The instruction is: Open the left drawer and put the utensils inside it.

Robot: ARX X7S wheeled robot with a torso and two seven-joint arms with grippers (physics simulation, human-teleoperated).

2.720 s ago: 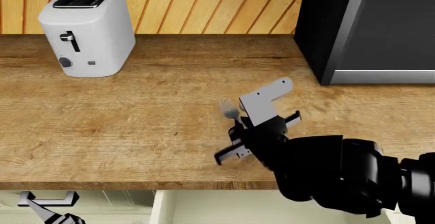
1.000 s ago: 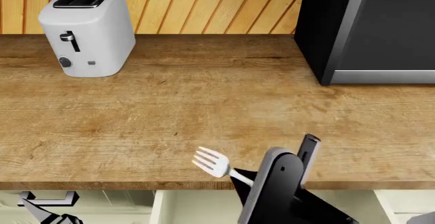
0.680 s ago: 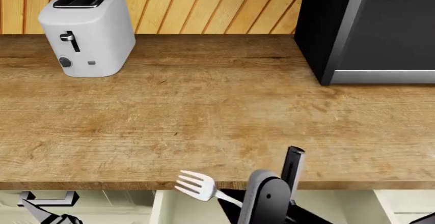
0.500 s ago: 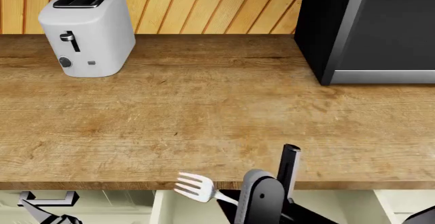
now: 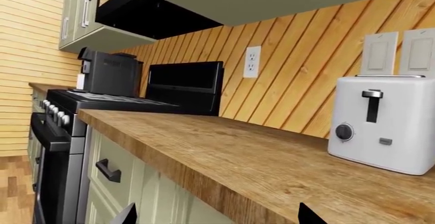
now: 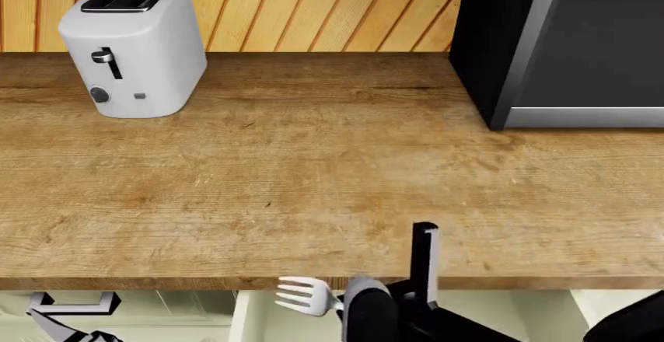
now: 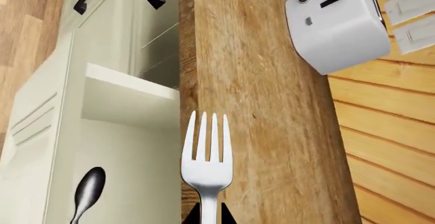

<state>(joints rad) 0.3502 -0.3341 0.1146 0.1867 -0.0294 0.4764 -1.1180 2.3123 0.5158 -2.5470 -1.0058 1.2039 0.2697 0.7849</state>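
Right gripper [image 6: 400,315] pinches fork [image 7: 207,152] by its handle over open left drawer [image 7: 129,147] holding spoon [image 7: 86,189].

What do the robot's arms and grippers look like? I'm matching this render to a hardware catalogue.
In the head view, the right gripper has slim black flat fingers and a rounded silver-grey housing on a glossy black arm. The left gripper shows only a black-and-white striped part. No cables or markings are visible.
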